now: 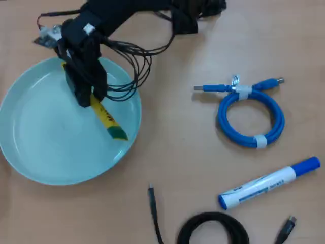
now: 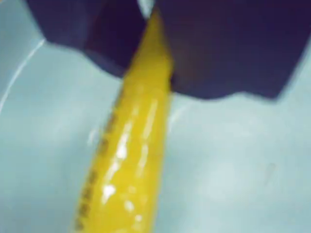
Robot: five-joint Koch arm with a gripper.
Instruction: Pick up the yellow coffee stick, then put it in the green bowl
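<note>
- At the left of the overhead view, a large round shallow pale mint-green bowl point(image 1: 35, 142) sits flat on the light brown wooden desk point(image 1: 183, 147).
- Over the upper part of the bowl, the black arm reaches in from the top edge, with its fingers point(image 1: 84, 96) pointing down inside the rim; loose black wires loop off the arm to the right.
- A long narrow yellow foil coffee stick point(image 1: 107, 119) with dark lettering slants down and to the right from under the fingers, and its green-banded end lies within the bowl's rim, on or just above the bowl's floor.
- In the wrist view, the two dark fingers point(image 2: 112, 43) pinch the top of the yellow stick point(image 2: 126, 170) from both sides, and the pale green bowl surface point(image 2: 233, 165) fills the background.
- Below and right of the bowl, in the overhead view, a thin black cable end point(image 1: 152, 201) lies on the desk, with a coiled black cable point(image 1: 213, 229) beside it at the bottom edge.
- Right of centre rests a coiled blue USB cable point(image 1: 249, 114), bound with white ties.
- Below it lies a white-and-blue marker point(image 1: 269, 184), tilted, with its blue cap toward the upper right.
- Near the bottom right corner a small black plug point(image 1: 287, 226) shows.
</note>
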